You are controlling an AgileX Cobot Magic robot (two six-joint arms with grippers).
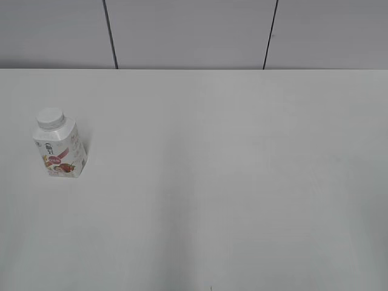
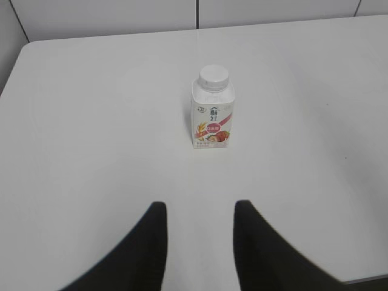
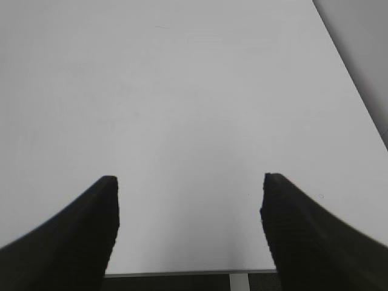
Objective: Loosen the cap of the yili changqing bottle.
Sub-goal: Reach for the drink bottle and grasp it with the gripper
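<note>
The bottle (image 2: 213,113) is a small white carton-like container, squarish in the body, with sloped shoulders that narrow to a round neck. A pink-red band and a fruit picture mark its front face. On the neck sits the cap (image 2: 214,75), a flat-topped white plastic disc with a smooth top. The bottle stands upright on the desk (image 2: 91,133), a plain matt white surface with no pattern.

The left gripper (image 2: 197,212) shows two dark, rounded fingers (image 2: 148,242) set moderately apart, with bare desk between them and nothing in their grasp. The bottle stands beyond the tips, well apart from them, roughly in line with the gap and slightly toward the right-hand finger.

The right gripper (image 3: 189,182) has its fingers (image 3: 91,230) spread wide. Their inner faces are black with fine ribbing. They hold nothing and only bare desk lies between and beyond them, with the desk's near edge just below.

In the exterior view the bottle (image 1: 59,145) stands alone toward the left of the desk.
</note>
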